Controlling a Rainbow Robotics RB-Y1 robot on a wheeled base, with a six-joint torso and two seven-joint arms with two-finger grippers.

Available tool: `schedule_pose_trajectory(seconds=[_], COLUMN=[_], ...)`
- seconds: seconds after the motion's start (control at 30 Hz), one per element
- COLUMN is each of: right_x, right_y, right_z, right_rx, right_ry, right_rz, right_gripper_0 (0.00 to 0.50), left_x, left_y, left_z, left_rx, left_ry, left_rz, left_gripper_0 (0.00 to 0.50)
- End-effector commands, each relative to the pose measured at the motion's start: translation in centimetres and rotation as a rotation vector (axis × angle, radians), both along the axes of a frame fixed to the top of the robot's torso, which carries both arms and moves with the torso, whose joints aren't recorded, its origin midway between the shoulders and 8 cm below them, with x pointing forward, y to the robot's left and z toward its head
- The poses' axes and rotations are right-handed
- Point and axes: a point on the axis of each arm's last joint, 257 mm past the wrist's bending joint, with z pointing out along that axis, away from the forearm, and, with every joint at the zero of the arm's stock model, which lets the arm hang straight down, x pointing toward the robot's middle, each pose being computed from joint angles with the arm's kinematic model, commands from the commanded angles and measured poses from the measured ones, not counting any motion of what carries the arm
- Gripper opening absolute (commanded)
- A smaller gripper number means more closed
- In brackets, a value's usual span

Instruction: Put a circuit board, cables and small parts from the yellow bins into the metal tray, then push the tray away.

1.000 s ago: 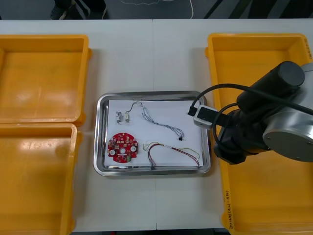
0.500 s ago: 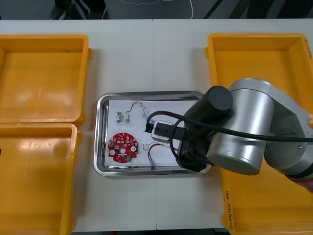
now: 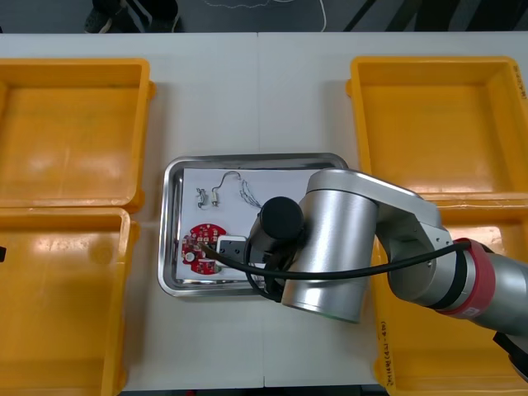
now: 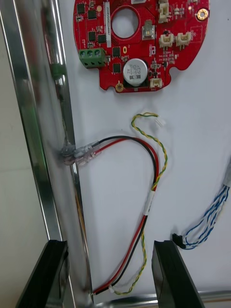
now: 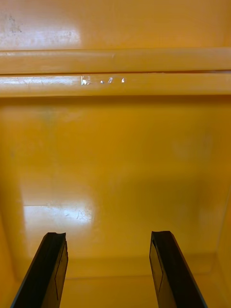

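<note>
— Right gripper [image 4: 110, 252]? We see it wide open, empty, straddling the near rim of the metal tray [image 3: 170, 216].
— Circuit board [image 3: 198, 246]? Inside the tray, left side. Our left gripper [image 5: 108, 245] hangs open over a yellow bin [image 5: 115, 144].

Overall light: you have bright, even light from overhead across the table [image 3: 297, 91]
Room beyond: the strip along the top edge of your front view is dim
Bin glare: soft pale sheen lies on the floors of the yellow bins [image 3: 66, 140] at the left of the frame
Left wrist glare: a white patch shines on the bin floor just beyond the left gripper [image 5: 108, 272]
Tray glare: the metal tray [image 4: 43, 144] rim throws bright streaks in your right wrist view
Shadows: the right arm [image 3: 346, 247] casts a soft shadow over the tray's lower right in your front view
</note>
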Motion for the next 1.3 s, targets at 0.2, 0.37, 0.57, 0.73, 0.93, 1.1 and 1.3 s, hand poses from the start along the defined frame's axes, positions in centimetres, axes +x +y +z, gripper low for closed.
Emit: schedule_pose_trajectory(seconds=[0.2, 0.37, 0.57, 0.73, 0.93, 1.1, 1.3], right_x=[-0.7, -1.4, -2.2, -2.3, -2.2, -2.2, -2.3], right_y=[4.0, 4.5, 4.9, 5.3, 6.0, 6.4, 6.4], right_z=[-0.7, -1.4, -2.2, -3.1, -3.8, -4.3, -4.8], right_rx=[-0.010, -0.017, -0.027, -0.030, -0.037, -0.039, -0.050], right_ry=[-0.026, -0.016, -0.018, -0.014, -0.014, -0.007, -0.007], right_rz=[0.111, 0.127, 0.155, 0.157, 0.150, 0.148, 0.147], right_gripper_0=[0.500, 0.500, 0.500, 0.500, 0.500, 0.500, 0.500], left_x=[1.1, 1.1, 1.1, 1.1, 1.1, 1.1, 1.1], left_y=[-0.4, -0.4, -0.4, -0.4, -0.4, -0.4, -0.4], left_z=[1.0, 1.0, 1.0, 1.0, 1.0, 1.0, 1.0], left_rx=[0.039, 0.039, 0.039, 0.039, 0.039, 0.039, 0.039], left_ry=[-0.043, -0.043, -0.043, -0.043, -0.043, -0.043, -0.043], left_rz=[-0.078, -0.078, -0.078, -0.078, -0.078, -0.078, -0.078], left_gripper_0=[0.500, 0.500, 0.500, 0.500, 0.500, 0.500, 0.500])
